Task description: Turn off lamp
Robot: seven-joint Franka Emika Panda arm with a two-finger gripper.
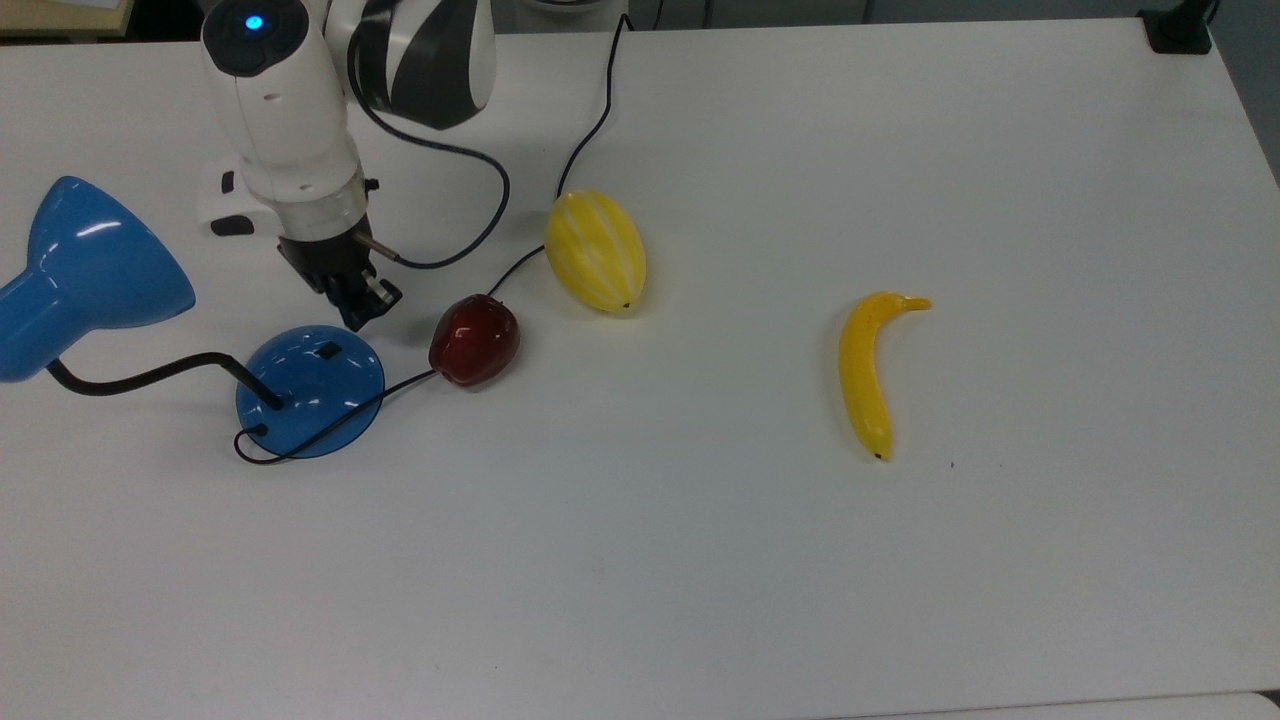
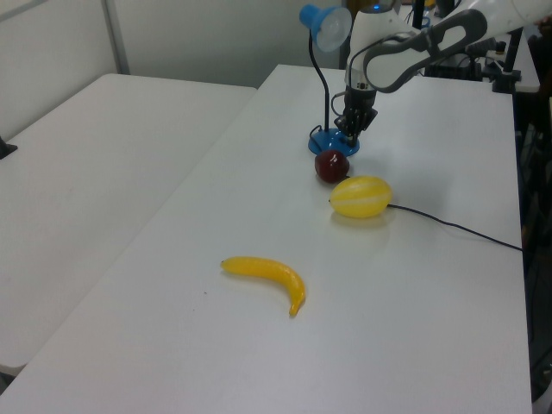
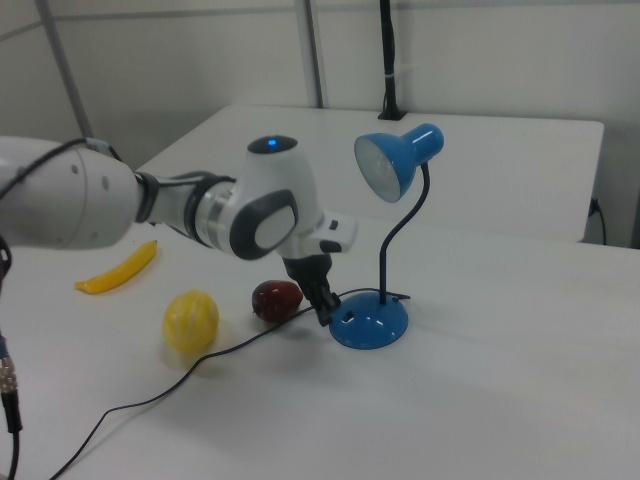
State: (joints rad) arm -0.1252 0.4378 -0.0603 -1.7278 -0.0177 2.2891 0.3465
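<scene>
**Gripper just above the lamp base, fingers together**

The lamp [image 1: 310, 390] stands at the top view's left on the white table [image 1: 800, 560]. Its shade [image 1: 85, 270] runs off the top view's left edge, so its mouth cannot be seen there; in the right view the shade [image 3: 395, 162] faces the camera and looks unlit, though the glare makes that hard to be sure of. The small black switch [image 1: 327, 351] sits bare on the blue base, just below the gripper [image 1: 358, 312] in the top view. In the right view the gripper [image 3: 325, 312] hangs just beside the base's edge, and the arm leaves the apple [image 3: 277, 299] in view. In the left view the gripper [image 2: 349, 131] overlaps the base, so contact cannot be judged there.

The fingers appear pressed together, with nothing between them.

Counted: one lamp, one arm, and three fruits. There is one dark red apple [image 1: 474, 340] just beside the base, one yellow melon [image 1: 595, 250] near it, and one banana [image 1: 868, 372] well apart toward the top view's right. Two black cables show: the lamp's cord [image 1: 590, 130], which passes behind the apple and melon and leaves the table's far edge, and the arm's own cable [image 1: 470, 200], looping off the wrist.
</scene>
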